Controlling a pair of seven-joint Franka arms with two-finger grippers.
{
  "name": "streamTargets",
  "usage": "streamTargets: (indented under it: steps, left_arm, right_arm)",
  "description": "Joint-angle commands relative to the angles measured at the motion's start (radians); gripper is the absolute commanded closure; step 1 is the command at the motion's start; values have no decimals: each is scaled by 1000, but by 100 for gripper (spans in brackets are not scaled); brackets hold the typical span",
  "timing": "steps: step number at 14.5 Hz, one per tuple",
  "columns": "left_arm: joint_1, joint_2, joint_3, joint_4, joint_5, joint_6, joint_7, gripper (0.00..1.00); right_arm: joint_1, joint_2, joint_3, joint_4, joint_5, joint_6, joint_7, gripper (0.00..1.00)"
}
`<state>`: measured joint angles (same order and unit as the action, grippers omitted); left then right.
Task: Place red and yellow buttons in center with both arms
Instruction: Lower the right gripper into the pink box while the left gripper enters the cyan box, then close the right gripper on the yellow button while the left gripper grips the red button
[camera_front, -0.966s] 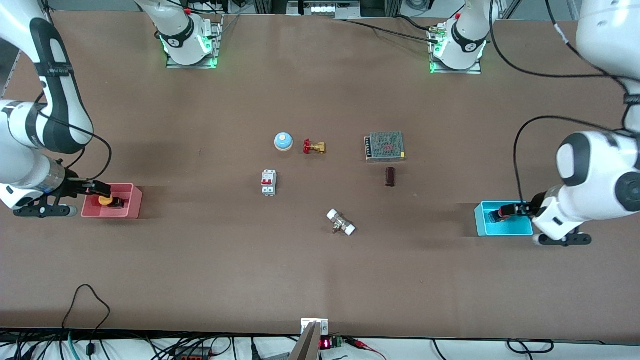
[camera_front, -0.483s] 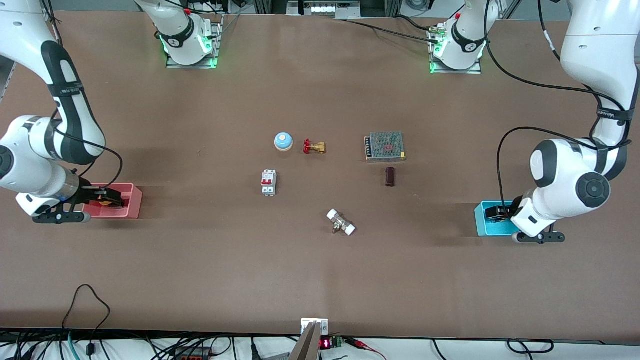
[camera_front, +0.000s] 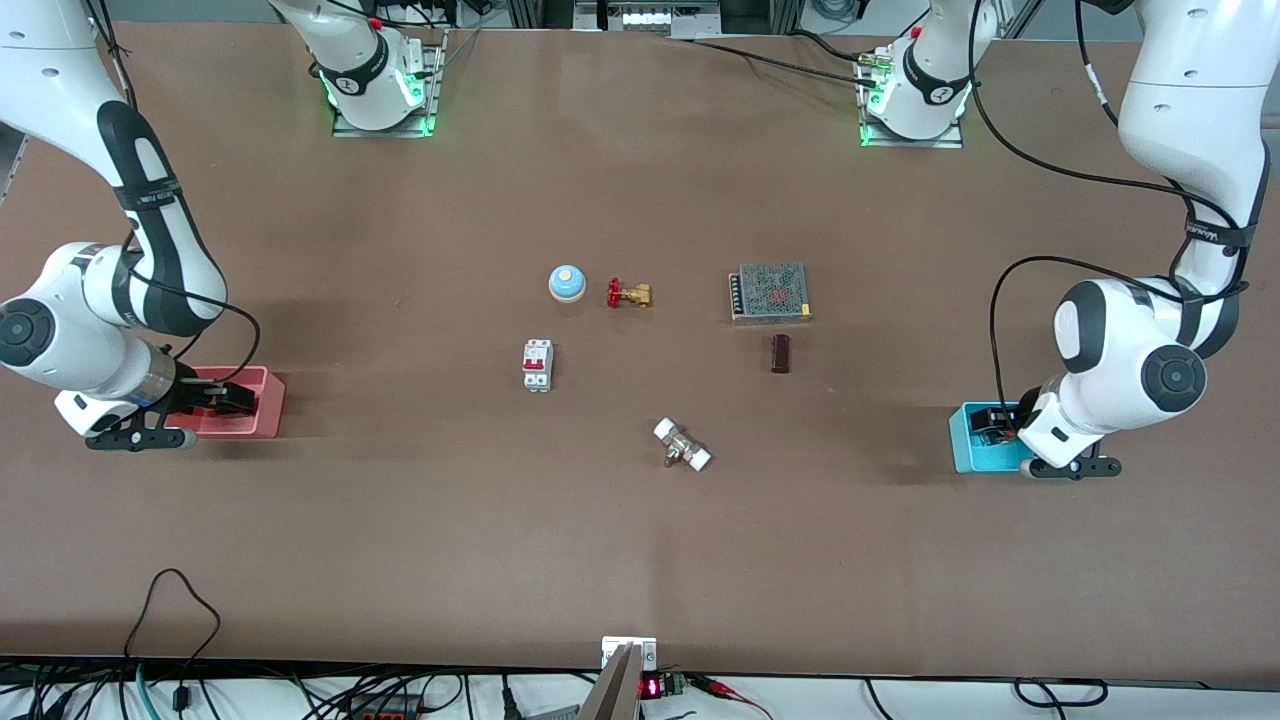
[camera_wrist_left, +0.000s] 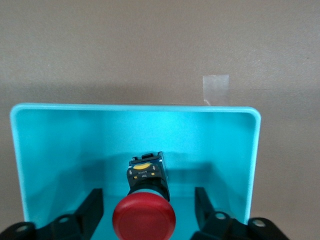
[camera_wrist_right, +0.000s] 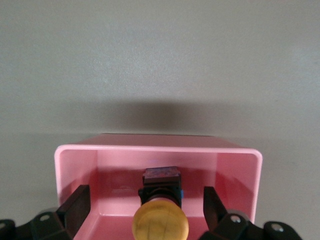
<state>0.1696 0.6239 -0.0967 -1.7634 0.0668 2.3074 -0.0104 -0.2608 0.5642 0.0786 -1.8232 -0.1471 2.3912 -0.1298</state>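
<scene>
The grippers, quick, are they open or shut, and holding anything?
Left gripper: open, in the cyan bin, fingers either side of the red button, holding nothing.
Right gripper: open, in the pink bin, straddling the yellow button, holding nothing.

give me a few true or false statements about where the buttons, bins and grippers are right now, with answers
1. The red button lies in the cyan bin. True.
2. The yellow button sits on the bare tabletop at the center. False: it lies in the pink bin.
3. The left gripper has its fingers open on either side of the red button. True.
4. The right gripper is shut on the yellow button. False: its fingers stand apart, clear of the button.
5. The white breaker is in the pink bin. False: it stands on the table near the middle.
</scene>
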Motion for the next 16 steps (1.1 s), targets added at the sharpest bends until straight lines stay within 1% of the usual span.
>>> streamTargets:
  steps: [1,3,6,8,10,11,13,16]
  left_arm:
    - [5,-6,-5,-1,18,10,9,75]
    - [5,-12,-5,10,18,10,12,79]
    - [7,-44,-5,50,18,-29,10,80]
    - [5,-82,-6,94,19,-118,10,79]
    - [-5,-108,-20,165,19,-240,17,79]
    - [-16,-113,-26,203,19,-299,15,79]
    - [-57,-112,-54,263,18,-388,3,79]
    - [-162,-102,-55,277,-1,-391,-66,78]
  right_arm:
    - [-17,-1,13,-24,-15,23,-14,0]
    - [-20,2,13,-33,-15,34,-14,0]
    - [-31,2,12,-48,-15,55,-14,0]
    - [-32,2,12,-48,-14,57,-13,0]
    - [-32,2,10,-47,-14,57,-13,1]
    - [-32,2,10,-47,-14,57,-13,7]
    - [-32,2,10,-47,-14,57,-13,26]
    - [-31,3,12,-48,-14,54,-10,58]
